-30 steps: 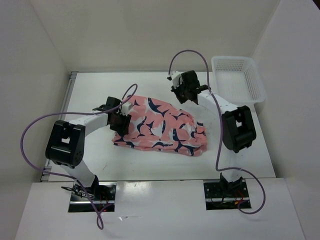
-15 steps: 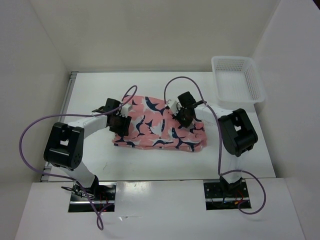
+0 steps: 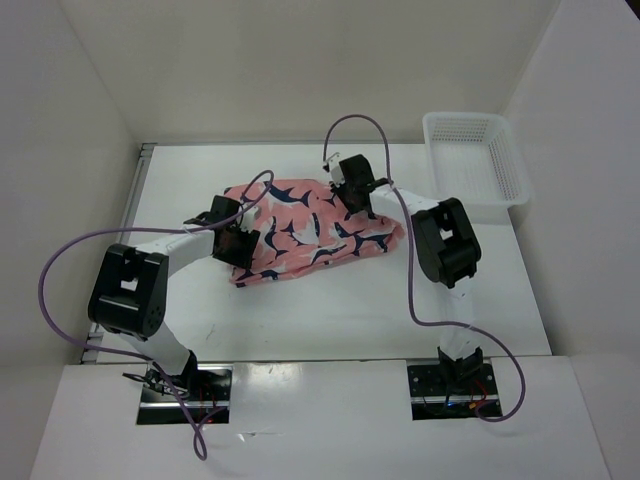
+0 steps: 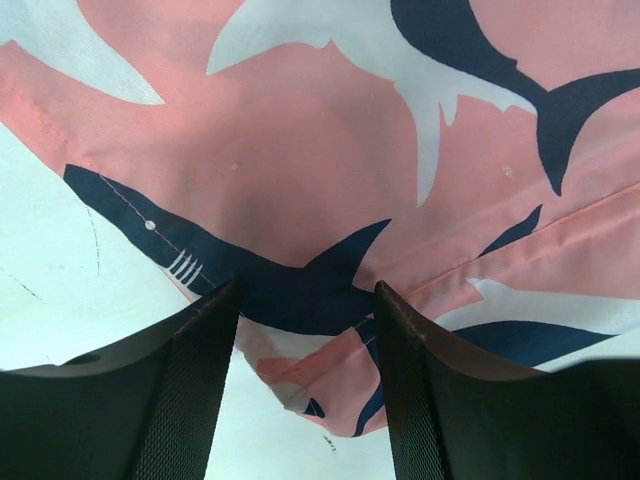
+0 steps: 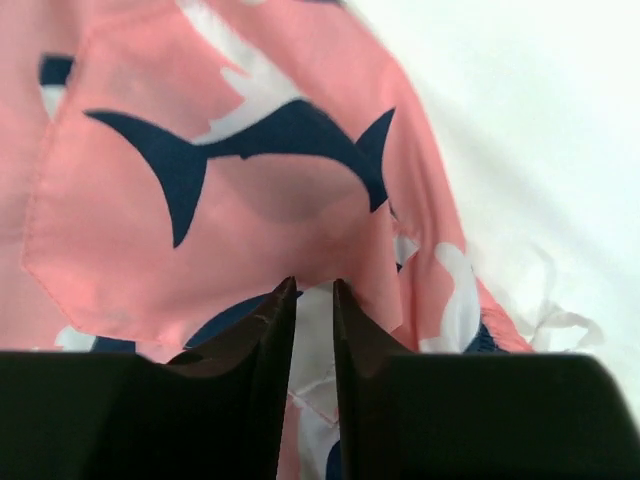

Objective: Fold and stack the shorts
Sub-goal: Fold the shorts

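The coral-pink shorts (image 3: 300, 228) with navy and white shark shapes lie bunched in the middle of the table. My left gripper (image 3: 240, 240) is at their left edge. In the left wrist view (image 4: 305, 290) it is open, its fingers (image 4: 200, 380) apart, with the cloth (image 4: 320, 170) lying under and between them. My right gripper (image 3: 356, 198) is at the shorts' far right part. In the right wrist view (image 5: 312, 285) it is nearly closed, its fingers slightly apart over the shorts (image 5: 200, 230).
A white mesh basket (image 3: 505, 170) stands at the back right of the white table (image 3: 330, 320). White walls enclose the table on the left, back and right. Purple cables loop over both arms.
My right gripper came down, already closed, onto the shorts' right part and dragged it toward the back. The shorts now lie further back and more bunched. The left gripper barely moved.
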Motion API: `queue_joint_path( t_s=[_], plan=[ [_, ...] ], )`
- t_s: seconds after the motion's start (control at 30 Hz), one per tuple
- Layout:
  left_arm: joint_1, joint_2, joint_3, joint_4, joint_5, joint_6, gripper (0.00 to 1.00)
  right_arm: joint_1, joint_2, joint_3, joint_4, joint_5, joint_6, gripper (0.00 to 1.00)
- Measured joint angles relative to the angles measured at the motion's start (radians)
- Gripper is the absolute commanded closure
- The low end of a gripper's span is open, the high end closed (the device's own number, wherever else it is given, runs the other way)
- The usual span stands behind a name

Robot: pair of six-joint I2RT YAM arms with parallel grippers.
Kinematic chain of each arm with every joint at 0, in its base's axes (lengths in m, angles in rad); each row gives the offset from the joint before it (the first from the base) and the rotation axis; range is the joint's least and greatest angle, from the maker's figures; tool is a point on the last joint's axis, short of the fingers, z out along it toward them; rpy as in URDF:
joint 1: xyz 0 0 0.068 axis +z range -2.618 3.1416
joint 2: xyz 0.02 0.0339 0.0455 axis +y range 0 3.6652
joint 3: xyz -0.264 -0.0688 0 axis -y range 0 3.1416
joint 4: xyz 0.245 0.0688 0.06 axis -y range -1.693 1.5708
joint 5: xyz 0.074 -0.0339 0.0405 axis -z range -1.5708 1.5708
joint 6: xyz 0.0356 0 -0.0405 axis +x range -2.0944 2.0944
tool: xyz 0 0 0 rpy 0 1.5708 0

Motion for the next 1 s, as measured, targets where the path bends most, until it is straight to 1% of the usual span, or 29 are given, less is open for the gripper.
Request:
queue_joint_path(
  t_s=[0.1, 0.13, 0.23, 0.27, 0.33, 0.43, 0.5, 0.57, 0.67, 0.8, 0.9, 0.93, 1.0],
  plan=[
    [0.0, 0.0, 0.001, -0.003, 0.0, 0.0, 0.36, 0.0, -0.042, 0.002, -0.021, -0.011, 0.04, 0.59],
    [0.0, -0.001, 0.001, -0.005, 0.0, 0.0, 0.35, 0.0, -0.073, -0.003, -0.026, -0.013, 0.063, 0.55],
    [0.0, -0.008, 0.0, -0.011, 0.002, 0.0, 0.34, -0.004, -0.211, -0.064, -0.044, -0.022, 0.142, 0.43],
    [0.0, -0.014, 0.0, -0.016, 0.002, 0.0, 0.34, -0.01, -0.266, -0.091, -0.05, -0.028, 0.178, 0.38],
    [0.0, -0.03, 0.0, -0.024, 0.006, 0.0, 0.32, -0.037, -0.36, -0.135, -0.059, -0.047, 0.285, 0.35],
    [0.0, -0.045, 0.018, -0.05, 0.013, 0.0, 0.32, -0.157, -0.435, -0.198, -0.053, -0.125, 0.436, 0.35],
    [0.0, -0.044, 0.051, -0.065, 0.015, 0.0, 0.32, -0.251, -0.444, -0.253, -0.045, -0.15, 0.503, 0.34],
    [0.0, -0.042, 0.088, -0.068, 0.016, 0.0, 0.32, -0.31, -0.431, -0.316, -0.046, -0.15, 0.538, 0.33],
    [0.0, -0.032, 0.123, -0.063, 0.023, 0.0, 0.31, -0.307, -0.397, -0.366, -0.052, -0.16, 0.568, 0.3],
    [0.0, -0.005, 0.145, -0.062, 0.04, 0.0, 0.31, -0.279, -0.373, -0.388, -0.048, -0.161, 0.623, 0.25],
    [0.0, 0.006, 0.15, -0.069, 0.05, 0.0, 0.31, -0.282, -0.36, -0.392, -0.036, -0.154, 0.672, 0.25],
    [0.0, 0.009, 0.154, -0.07, 0.05, 0.0, 0.31, -0.285, -0.353, -0.396, -0.032, -0.149, 0.69, 0.3],
    [0.0, 0.014, 0.165, -0.072, 0.051, 0.0, 0.31, -0.286, -0.335, -0.406, -0.033, -0.132, 0.721, 0.31]
  ],
)
